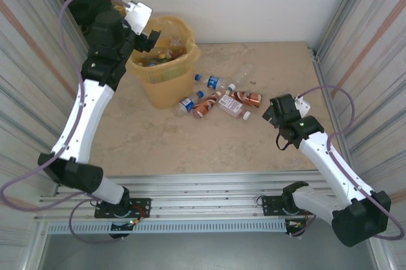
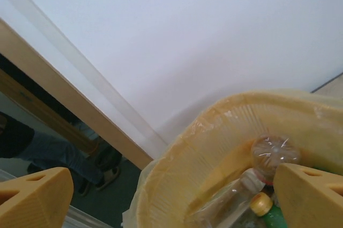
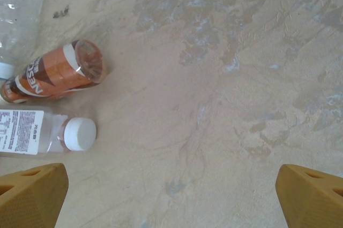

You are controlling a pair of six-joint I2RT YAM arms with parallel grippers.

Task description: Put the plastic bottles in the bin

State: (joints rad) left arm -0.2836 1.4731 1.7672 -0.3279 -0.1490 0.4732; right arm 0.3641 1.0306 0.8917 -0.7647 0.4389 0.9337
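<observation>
above the bin (image 1: 163,83) at the desk's (image 1: 158,137) far left, left gripper (image 2: 171,198) wide open, empty, binned bottles (image 2: 270,153) seen from its wrist, loose bottles (image 1: 219,100) beside the bin, right gripper (image 3: 171,196) open, empty, nearby

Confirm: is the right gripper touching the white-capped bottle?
Apart. The right wrist view shows the right gripper open over the table, the white-capped bottle lying off to one side, table showing between.

Overhead looks down; left wrist above bin (image 2: 177,169); right above table (image 3: 225,105)
</observation>
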